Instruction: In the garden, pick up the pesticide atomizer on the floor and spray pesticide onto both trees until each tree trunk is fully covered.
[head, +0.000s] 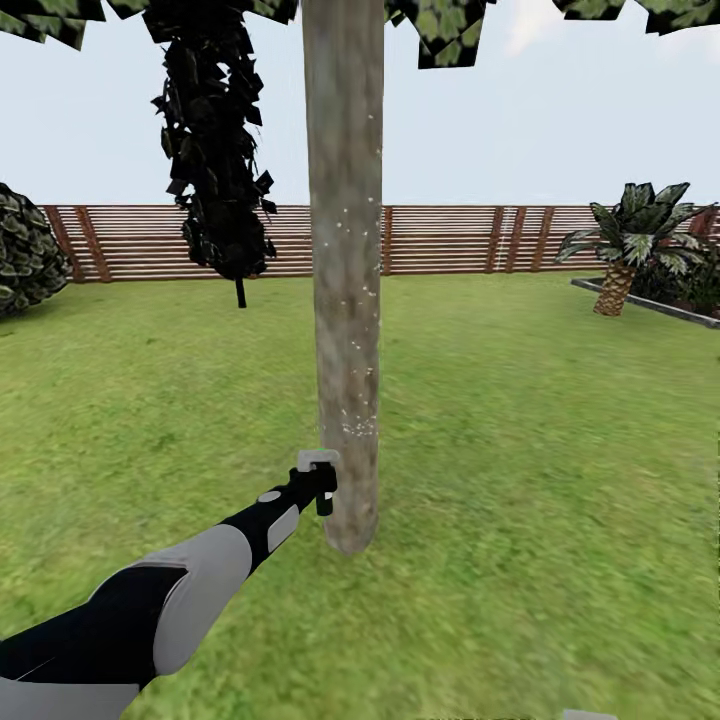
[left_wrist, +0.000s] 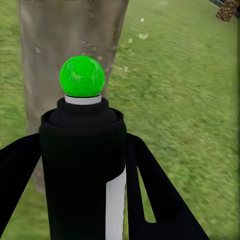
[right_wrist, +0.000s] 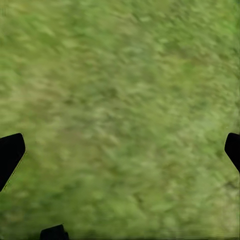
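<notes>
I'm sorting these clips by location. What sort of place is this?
Most likely a fenced garden or backyard: a green lawn bounded by a brown slatted wooden fence, with a thick tree trunk in front and a small palm in a bordered bed.

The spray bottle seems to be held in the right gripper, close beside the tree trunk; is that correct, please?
Not quite: the left gripper holds the spray bottle, as the left wrist view shows. The rest stands: it is close beside the tree trunk.
</notes>
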